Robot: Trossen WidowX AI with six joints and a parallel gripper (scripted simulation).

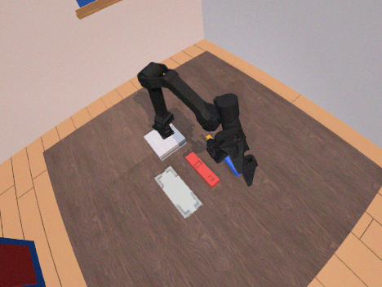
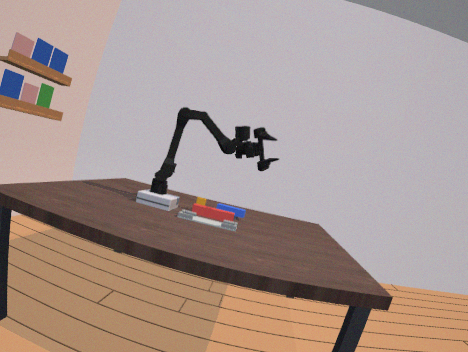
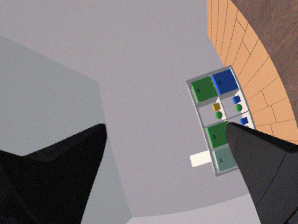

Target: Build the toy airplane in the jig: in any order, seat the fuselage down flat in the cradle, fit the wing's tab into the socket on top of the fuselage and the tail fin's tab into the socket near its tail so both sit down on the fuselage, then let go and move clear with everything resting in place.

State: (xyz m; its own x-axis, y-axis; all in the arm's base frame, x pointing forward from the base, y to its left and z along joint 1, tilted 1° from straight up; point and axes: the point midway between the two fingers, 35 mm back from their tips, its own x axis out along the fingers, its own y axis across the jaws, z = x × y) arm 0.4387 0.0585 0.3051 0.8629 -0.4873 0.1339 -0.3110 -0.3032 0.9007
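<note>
We are viewing an unfilled cradle [image 1: 178,192] [image 2: 207,221] beside the red fuselage [image 1: 202,169] [image 2: 213,212]; our gripper [image 1: 232,165] [image 2: 273,149] [image 3: 168,129] is standing wide apart.

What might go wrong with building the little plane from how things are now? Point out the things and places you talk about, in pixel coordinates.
The red fuselage [image 1: 202,169] [image 2: 213,212] lies beside the pale cradle [image 1: 179,192] [image 2: 207,220], close to it, so the open gripper [image 1: 229,162] [image 2: 270,149] [image 3: 168,129] might bump the cradle when reaching down. The fuselage's two sockets look small, so a slightly crooked tab could jam. The orange piece [image 1: 209,138] [image 2: 201,201] is small too, and might slip or twist when gripped.
</note>
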